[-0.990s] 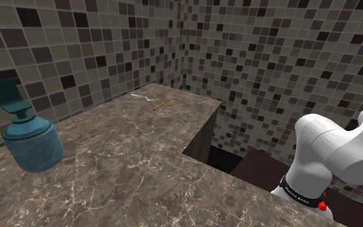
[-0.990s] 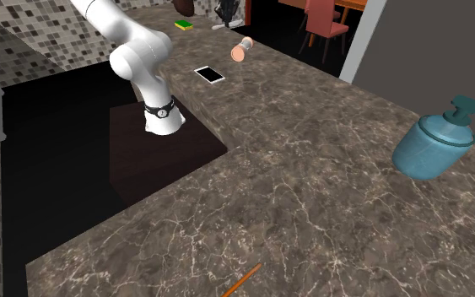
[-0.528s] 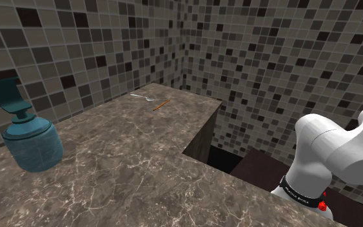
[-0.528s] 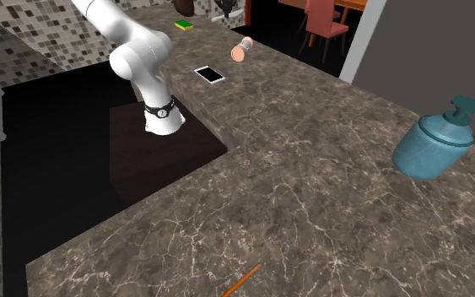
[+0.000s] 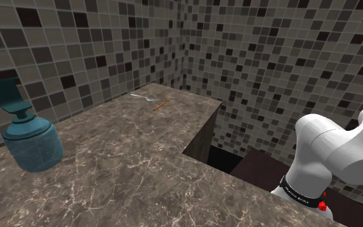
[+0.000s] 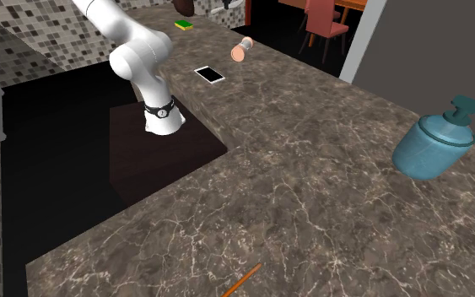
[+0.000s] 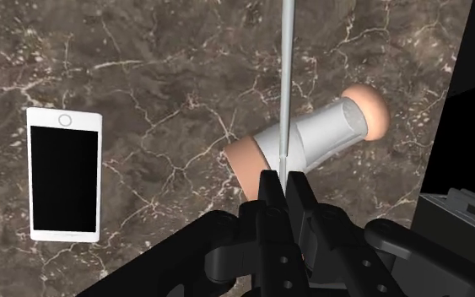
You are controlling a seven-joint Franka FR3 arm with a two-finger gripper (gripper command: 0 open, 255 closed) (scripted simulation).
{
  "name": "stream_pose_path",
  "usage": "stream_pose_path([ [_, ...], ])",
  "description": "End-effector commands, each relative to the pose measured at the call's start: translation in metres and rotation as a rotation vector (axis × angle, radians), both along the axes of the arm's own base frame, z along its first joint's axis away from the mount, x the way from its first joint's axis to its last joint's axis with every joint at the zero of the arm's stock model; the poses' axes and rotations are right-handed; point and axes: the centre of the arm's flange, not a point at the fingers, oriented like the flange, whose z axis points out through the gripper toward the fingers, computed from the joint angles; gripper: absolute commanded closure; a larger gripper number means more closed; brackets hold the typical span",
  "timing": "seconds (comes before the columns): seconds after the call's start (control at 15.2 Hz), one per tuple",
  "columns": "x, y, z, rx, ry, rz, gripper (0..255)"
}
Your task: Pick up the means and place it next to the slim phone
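Observation:
My gripper [image 7: 282,181] is shut on a thin grey rod-like utensil [image 7: 286,76], which runs straight out past the fingertips. I hold it above the dark marble counter [image 7: 159,67]. Under the rod lies a pink and white cylinder [image 7: 311,139] on its side. A slim white phone [image 7: 64,173] with a black screen lies flat on the counter, off to one side of the gripper and apart from the cylinder. In the second exterior view the phone [image 6: 210,75] lies near the arm [image 6: 138,55], with the cylinder [image 6: 242,50] a little beyond it.
A teal spray bottle [image 5: 30,138] stands on the counter's other wing. An orange pencil [image 5: 162,103] and a spoon [image 5: 142,97] lie near the tiled corner. A green block [image 6: 183,24] lies beyond the phone. The dark stand [image 6: 164,156] fills the counter's inner corner.
In the second exterior view the dark gripper at the top edge has risen a little, nearly out of the picture. Nothing on the counter has moved.

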Motion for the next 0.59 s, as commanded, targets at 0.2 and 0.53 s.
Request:
stream_pose_path([
  [0.2, 0.059, -0.027, 0.005, 0.000, 0.000, 0.000, 255],
  [0.53, 0.059, -0.027, -0.021, 0.000, 0.000, 0.000, 255],
])
